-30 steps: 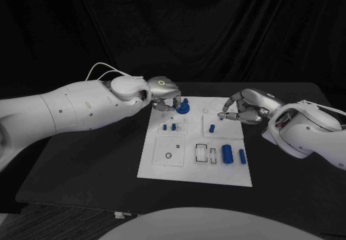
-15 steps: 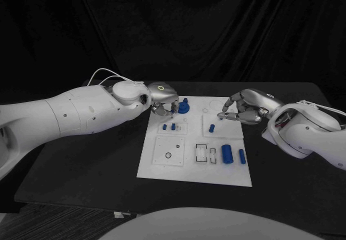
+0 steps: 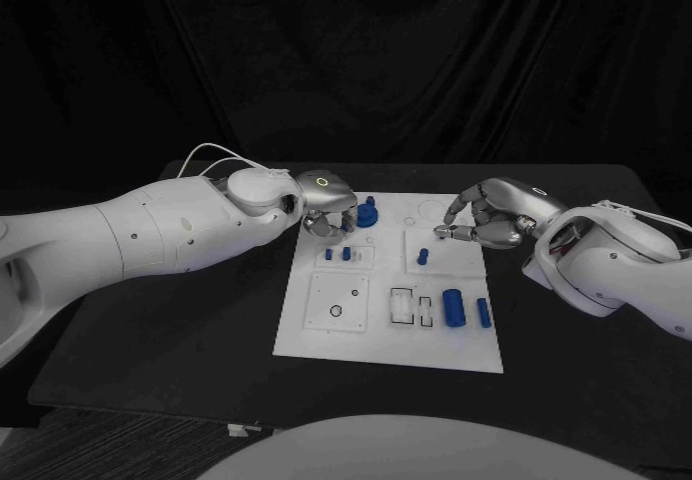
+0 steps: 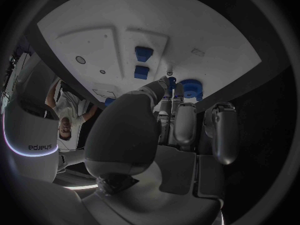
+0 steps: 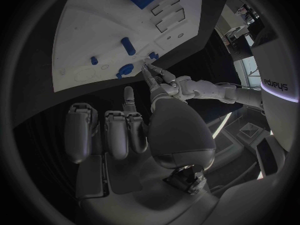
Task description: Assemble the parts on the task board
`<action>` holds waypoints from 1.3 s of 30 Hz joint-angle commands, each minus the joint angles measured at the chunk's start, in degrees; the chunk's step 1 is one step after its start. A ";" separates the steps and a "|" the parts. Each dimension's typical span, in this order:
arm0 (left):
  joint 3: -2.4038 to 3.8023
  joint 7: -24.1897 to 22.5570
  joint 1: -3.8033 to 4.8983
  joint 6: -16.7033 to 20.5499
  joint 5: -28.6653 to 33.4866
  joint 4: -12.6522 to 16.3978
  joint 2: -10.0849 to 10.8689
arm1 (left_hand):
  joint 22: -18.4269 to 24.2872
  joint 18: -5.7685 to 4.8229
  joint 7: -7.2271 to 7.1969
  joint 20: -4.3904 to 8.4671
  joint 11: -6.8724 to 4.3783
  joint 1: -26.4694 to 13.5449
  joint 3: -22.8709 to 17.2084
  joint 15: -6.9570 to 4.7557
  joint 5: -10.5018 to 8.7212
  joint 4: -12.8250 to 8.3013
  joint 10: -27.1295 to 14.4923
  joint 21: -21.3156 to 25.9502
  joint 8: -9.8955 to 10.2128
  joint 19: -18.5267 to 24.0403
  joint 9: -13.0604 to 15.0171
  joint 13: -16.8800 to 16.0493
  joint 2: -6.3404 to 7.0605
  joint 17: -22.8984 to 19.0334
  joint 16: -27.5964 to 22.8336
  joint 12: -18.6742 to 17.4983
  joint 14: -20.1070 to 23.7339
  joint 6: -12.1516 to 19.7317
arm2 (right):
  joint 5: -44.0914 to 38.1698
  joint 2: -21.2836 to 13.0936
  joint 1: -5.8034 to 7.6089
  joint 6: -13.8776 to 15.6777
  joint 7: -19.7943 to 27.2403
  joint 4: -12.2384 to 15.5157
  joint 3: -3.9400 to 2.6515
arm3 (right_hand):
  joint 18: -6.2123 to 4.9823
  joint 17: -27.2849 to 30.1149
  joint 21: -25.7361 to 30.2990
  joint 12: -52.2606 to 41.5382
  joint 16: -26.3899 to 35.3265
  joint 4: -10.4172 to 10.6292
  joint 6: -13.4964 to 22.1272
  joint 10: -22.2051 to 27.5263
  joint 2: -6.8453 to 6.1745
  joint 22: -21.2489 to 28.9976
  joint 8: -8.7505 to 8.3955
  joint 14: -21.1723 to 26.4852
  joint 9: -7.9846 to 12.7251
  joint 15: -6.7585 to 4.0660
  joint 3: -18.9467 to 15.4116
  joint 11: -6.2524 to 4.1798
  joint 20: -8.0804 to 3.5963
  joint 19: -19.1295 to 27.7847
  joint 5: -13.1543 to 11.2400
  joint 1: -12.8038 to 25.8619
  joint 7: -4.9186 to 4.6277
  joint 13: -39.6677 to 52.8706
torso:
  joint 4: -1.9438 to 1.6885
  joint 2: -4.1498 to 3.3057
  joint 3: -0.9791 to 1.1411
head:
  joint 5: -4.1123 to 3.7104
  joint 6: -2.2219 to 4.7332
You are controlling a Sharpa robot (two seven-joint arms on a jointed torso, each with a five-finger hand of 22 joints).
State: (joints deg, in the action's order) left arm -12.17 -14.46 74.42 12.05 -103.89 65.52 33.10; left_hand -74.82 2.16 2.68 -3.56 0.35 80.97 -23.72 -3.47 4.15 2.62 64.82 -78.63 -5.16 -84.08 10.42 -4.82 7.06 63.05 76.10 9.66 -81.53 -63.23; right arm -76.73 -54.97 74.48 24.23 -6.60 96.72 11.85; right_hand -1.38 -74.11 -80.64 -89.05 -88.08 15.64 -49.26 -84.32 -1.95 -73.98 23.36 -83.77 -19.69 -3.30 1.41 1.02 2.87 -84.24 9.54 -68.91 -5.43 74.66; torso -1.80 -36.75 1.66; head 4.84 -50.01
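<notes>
I see my silver left hand [image 3: 329, 205] at the white rectangular task board's [image 3: 361, 335] far edge, fingertips pinching the small blue stepped part [image 3: 368, 214] (standing upright); my silver right hand [image 3: 490, 220] hovers curled, holding nothing.

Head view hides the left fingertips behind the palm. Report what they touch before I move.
Observer: In the left wrist view, the left hand has its fingertips on either side of a small blue stub, beside the blue round part. I cannot tell if they grip it.
Operator: Now check the right hand.
Observer: In the right wrist view, the right hand shows no part in its palm.
</notes>
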 commanded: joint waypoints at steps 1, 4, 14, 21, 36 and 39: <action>0.06 -0.20 -0.17 -0.58 -0.06 0.02 -0.12 | -11.53 0.58 0.10 0.56 -0.38 0.09 0.40 -0.42 -0.83 0.63 1.20 0.62 0.17 -0.19 -0.61 -0.09 -0.10 -0.38 0.25 -0.56 -1.09 0.55 | -0.14 0.02 -0.14 -0.22 -0.46 0.00 -0.04 | -1.36 -11.56 1.13 -0.95 0.56 -0.07 -0.35 -5.68 0.25 -12.36 1.13 -5.31 -0.84 0.31 -0.62 -0.15 0.36 -1.36 0.62 -0.48 0.24 15.34 | -0.06 0.04 0.01 | -0.05 0.01; 0.06 -0.19 -0.19 -0.67 -0.06 0.03 -0.11 | -11.53 0.58 0.10 0.56 -0.38 0.09 0.40 -0.42 -0.83 0.63 1.20 0.62 0.17 -0.19 -0.61 -0.09 -0.10 -0.38 0.25 -0.57 -1.09 0.55 | -0.14 0.03 -0.14 -0.22 -0.47 0.01 -0.04 | -1.36 -11.56 1.13 -0.95 0.56 -0.07 -0.35 -5.68 0.25 -12.36 1.13 -5.31 -0.84 0.31 -0.62 -0.15 0.36 -1.36 0.62 -0.48 0.24 15.34 | -0.05 0.02 0.00 | -0.09 0.01; 0.06 -0.04 -0.28 -1.45 -0.06 0.05 -0.05 | -11.48 0.61 0.13 0.56 -0.35 -0.03 0.49 -0.39 -0.86 0.81 1.41 0.80 0.31 -0.10 -0.68 -0.13 -0.10 -0.54 0.15 -0.58 -1.01 0.72 | -0.14 0.07 -0.15 -0.25 -0.48 0.01 -0.04 | -1.36 -11.56 1.13 -0.95 0.56 -0.07 -0.35 -5.68 0.25 -12.36 1.13 -5.31 -0.84 0.31 -0.62 -0.15 0.36 -1.36 0.62 -0.48 0.24 15.34 | -0.02 0.00 0.03 | -0.08 0.01; 0.06 -0.04 -0.49 -1.87 -0.06 -0.03 -0.07 | -11.47 0.62 0.14 0.56 -0.35 -0.07 0.52 -0.38 -0.87 0.86 1.44 0.84 0.35 -0.08 -0.70 -0.13 -0.09 -0.63 0.10 -0.60 -0.98 0.76 | -0.14 0.19 -0.17 -0.38 -0.57 -0.04 -0.04 | -1.38 -11.51 1.24 -0.95 0.59 -0.02 -0.35 -5.68 0.29 -12.32 1.13 -5.29 -0.82 0.30 -0.67 -0.16 0.36 -1.32 0.59 -0.58 0.25 15.34 | -0.01 0.02 0.05 | -0.13 0.01; 0.05 -0.29 -1.46 -1.94 -0.06 -1.34 -0.78 | -11.45 0.63 0.13 0.56 -0.34 -0.11 0.55 -0.37 -0.84 0.93 1.47 0.92 0.43 -0.05 -0.74 -0.13 -0.09 -0.71 0.06 -0.65 -0.93 0.87 | -0.14 0.31 -0.25 -0.61 -0.75 -0.17 -0.04 | -1.39 -11.45 1.26 -0.95 0.62 0.00 -0.34 -5.68 0.33 -12.32 1.12 -5.28 -0.81 0.30 -0.68 -0.16 0.35 -1.31 0.58 -0.63 0.25 15.34 | -0.05 -0.01 0.02 | -0.22 0.01; 0.05 -0.36 -1.60 -1.87 -0.06 -1.55 -0.97 | -11.41 0.66 0.12 0.55 -0.36 -0.09 0.54 -0.36 -0.82 0.96 1.51 1.06 0.50 0.02 -0.78 -0.14 -0.12 -0.98 -0.09 -0.68 -0.83 0.96 | -0.14 0.30 -0.26 -0.65 -0.77 -0.16 -0.04 | -1.39 -11.45 1.26 -0.95 0.62 0.00 -0.34 -5.68 0.33 -12.32 1.12 -5.28 -0.81 0.30 -0.68 -0.16 0.35 -1.31 0.58 -0.63 0.25 15.34 | -0.02 -0.01 0.03 | -0.16 0.01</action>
State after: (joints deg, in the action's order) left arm -12.04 -14.25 73.10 10.75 -103.86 64.00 32.25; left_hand -74.82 2.16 2.86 -3.56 0.55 80.96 -23.73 -3.47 4.16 2.64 65.02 -77.97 -5.09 -84.08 10.00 -4.82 7.05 62.68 76.10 9.65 -81.53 -63.01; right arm -76.72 -54.66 74.36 23.83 -6.64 96.55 11.85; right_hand -1.39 -74.11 -80.64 -89.05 -88.08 15.64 -49.26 -84.32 -1.95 -73.98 23.36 -83.77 -19.69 -3.30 1.42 1.02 2.87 -84.24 9.54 -68.91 -5.43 74.66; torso -1.82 -36.75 1.68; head 4.63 -50.01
